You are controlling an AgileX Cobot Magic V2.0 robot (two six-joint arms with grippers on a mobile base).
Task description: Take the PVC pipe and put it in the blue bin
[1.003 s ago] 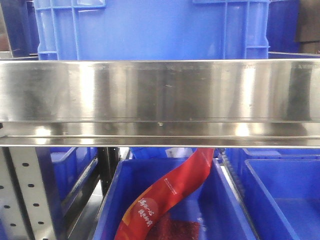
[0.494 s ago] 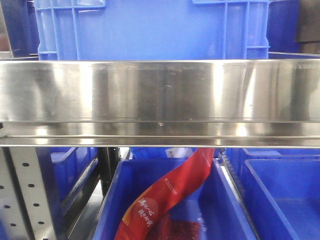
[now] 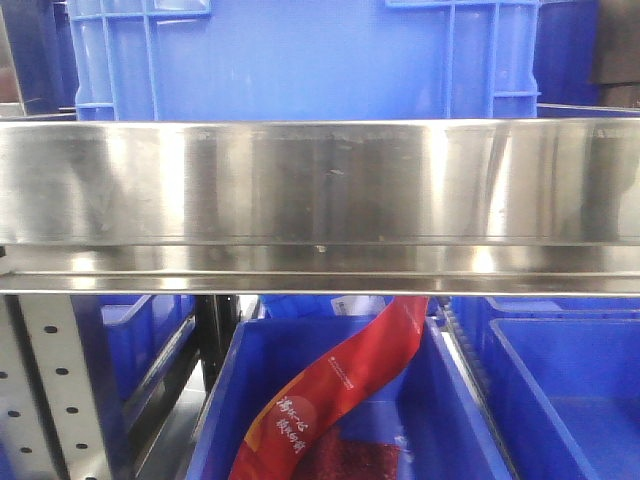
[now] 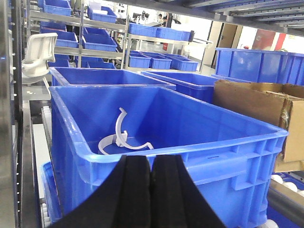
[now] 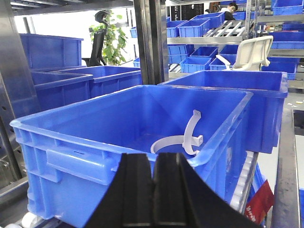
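Note:
A large blue bin [image 4: 213, 147] fills the left wrist view just beyond my left gripper [image 4: 151, 159], which is shut with nothing between its black pads. The same blue bin [image 5: 71, 130] stands in front of my right gripper [image 5: 154, 156], also shut and empty. On the bin's floor lie white curved plastic pieces [image 4: 121, 137], one arching upright [image 5: 192, 130]. I cannot tell whether these are the PVC pipe. From the front view only the bin's wall [image 3: 300, 60] shows above a steel shelf rail [image 3: 320, 190]. Neither gripper appears there.
A cardboard box [image 4: 256, 104] sits right of the bin, with more blue bins [image 4: 109, 76] behind it. A steel upright [image 5: 149, 42] rises behind the bin. Below the shelf, a lower bin [image 3: 440, 400] holds a red packet [image 3: 340, 390].

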